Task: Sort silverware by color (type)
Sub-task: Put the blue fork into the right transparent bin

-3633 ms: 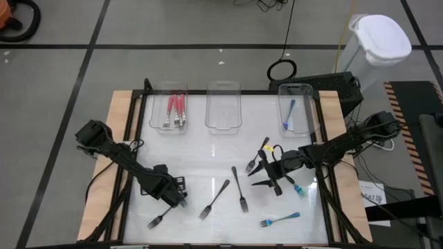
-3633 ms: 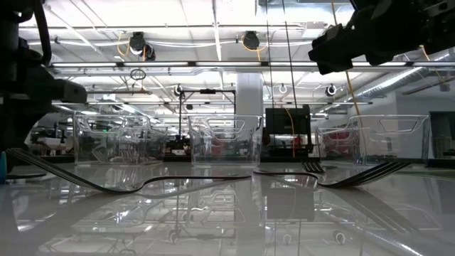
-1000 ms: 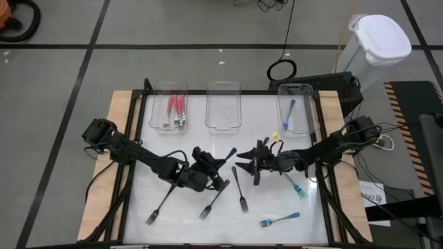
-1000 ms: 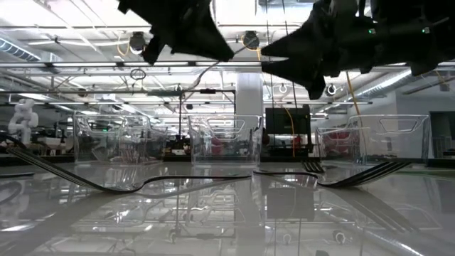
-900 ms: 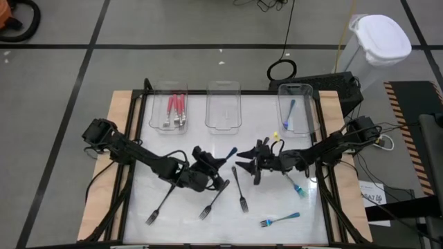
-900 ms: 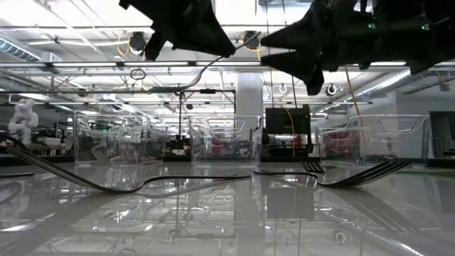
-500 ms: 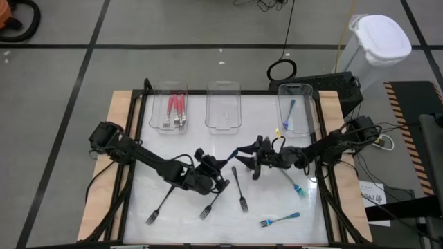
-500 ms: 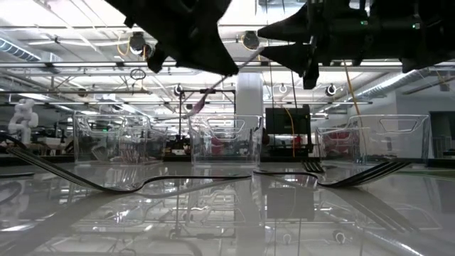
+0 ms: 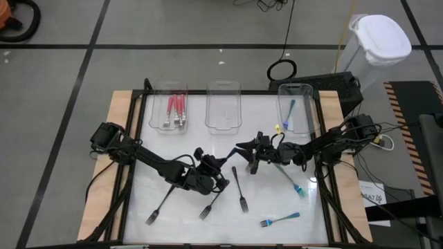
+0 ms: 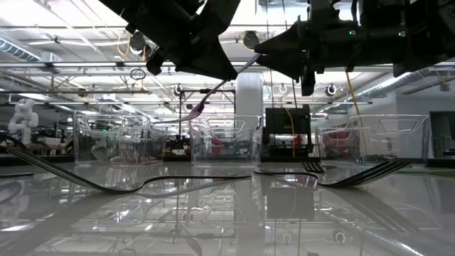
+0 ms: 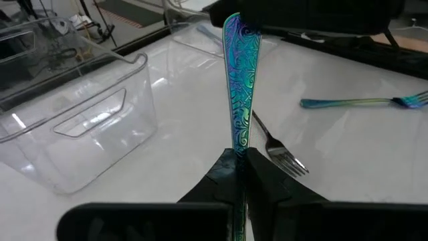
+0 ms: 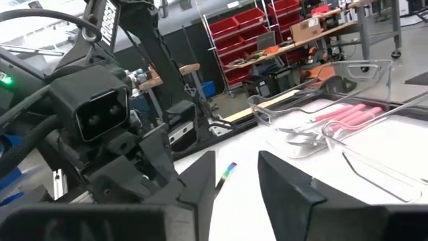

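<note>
My left gripper (image 9: 216, 166) is shut on a blue-teal fork (image 11: 237, 80) held in the air over the table's middle. The fork's handle end (image 12: 229, 171) reaches between the two fingers of my right gripper (image 9: 242, 148). That gripper is open, with a gap on each side of the handle. In the low view the fork (image 10: 213, 89) slants, its tine end (image 10: 194, 109) lowest. Black forks (image 9: 239, 188) (image 9: 210, 205) (image 9: 162, 205) and blue forks (image 9: 280, 219) (image 9: 291, 181) lie flat on the table. My left gripper pinches the fork between its two fingers, on the handle's lower part (image 11: 239, 148) toward the tines. The handle runs forward along the fingers and past them. The fork is lifted clear of the table and tilted, its handle end higher than its tine end.
Three clear trays stand along the far edge. The left one (image 9: 158, 114) holds red-pink forks, the middle one (image 9: 223, 126) shows nothing inside, and the right one (image 9: 304, 111) holds a blue fork. A white-lidded bin (image 9: 377, 41) stands beyond the table's far right corner.
My right gripper has gone toward the table's far edge and closer to the fork's handle end, and its fingers have drawn closer together around it. My left gripper has risen with the fork, which now slants more steeply.
</note>
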`<state>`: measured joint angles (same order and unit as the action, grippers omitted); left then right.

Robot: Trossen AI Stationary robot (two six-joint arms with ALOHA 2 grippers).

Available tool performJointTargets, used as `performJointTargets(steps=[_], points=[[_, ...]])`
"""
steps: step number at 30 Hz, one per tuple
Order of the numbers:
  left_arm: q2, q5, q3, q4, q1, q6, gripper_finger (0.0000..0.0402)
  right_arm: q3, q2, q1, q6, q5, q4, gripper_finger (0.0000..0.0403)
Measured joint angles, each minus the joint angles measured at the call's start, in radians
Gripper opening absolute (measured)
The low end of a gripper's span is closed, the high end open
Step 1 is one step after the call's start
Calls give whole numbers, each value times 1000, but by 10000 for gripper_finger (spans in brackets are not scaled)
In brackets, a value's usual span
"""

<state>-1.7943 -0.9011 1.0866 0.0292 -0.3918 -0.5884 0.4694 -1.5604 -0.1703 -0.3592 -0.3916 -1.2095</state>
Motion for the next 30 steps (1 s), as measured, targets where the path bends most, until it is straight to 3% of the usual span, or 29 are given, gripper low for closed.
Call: performJointTargets(steps=[21,30], points=[[0,-32,0,26,6,-5,13,0,0,0,-4,4,6,90],[0,-28,0,48,12,1,13,4,0,0,14,54,1,52]])
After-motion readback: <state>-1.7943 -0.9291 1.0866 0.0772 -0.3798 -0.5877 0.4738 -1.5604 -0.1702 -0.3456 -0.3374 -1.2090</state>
